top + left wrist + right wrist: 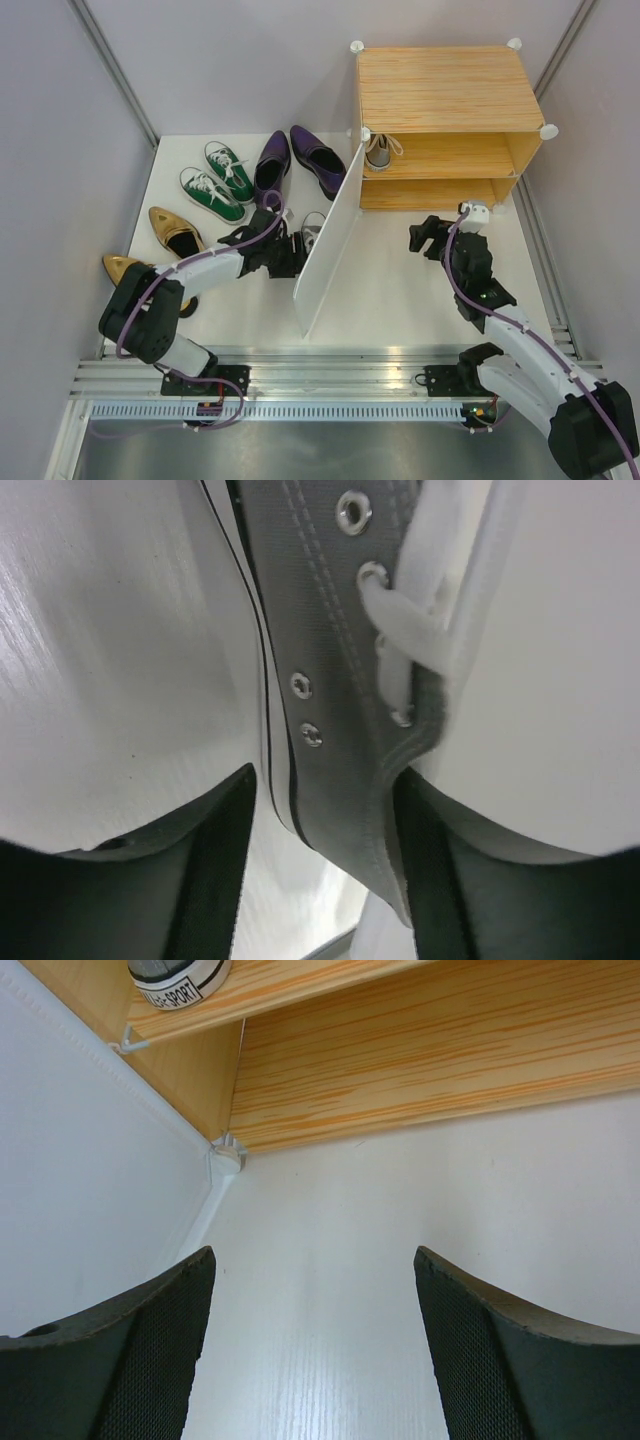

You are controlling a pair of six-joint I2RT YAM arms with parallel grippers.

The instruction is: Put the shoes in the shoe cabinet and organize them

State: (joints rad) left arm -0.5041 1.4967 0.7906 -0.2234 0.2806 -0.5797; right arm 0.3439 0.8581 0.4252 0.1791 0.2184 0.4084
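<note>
Left hand [322, 810]: one finger on each side of the grey sneaker [330, 660], across its laced side wall. The right finger looks to touch the collar and a sliver of light shows beside the left one. Jaws apart, not clamped; judged mid-pickup.

The sneaker lies on the desk [400, 290] just left of the cabinet [440, 90], beside its open white door [330, 235]. Its mate [378, 150] already sits at the left end of the cabinet's upper compartment, so this one likely goes beside it to keep the pair together.

Right hand [432, 235]: wide open and empty, hovering before the cabinet's lower shelf, probably parked clear of the door.

Green sneakers [220, 180], purple shoes [295, 155] and gold shoes [175, 232] lie on the desk further left of the cabinet.
</note>
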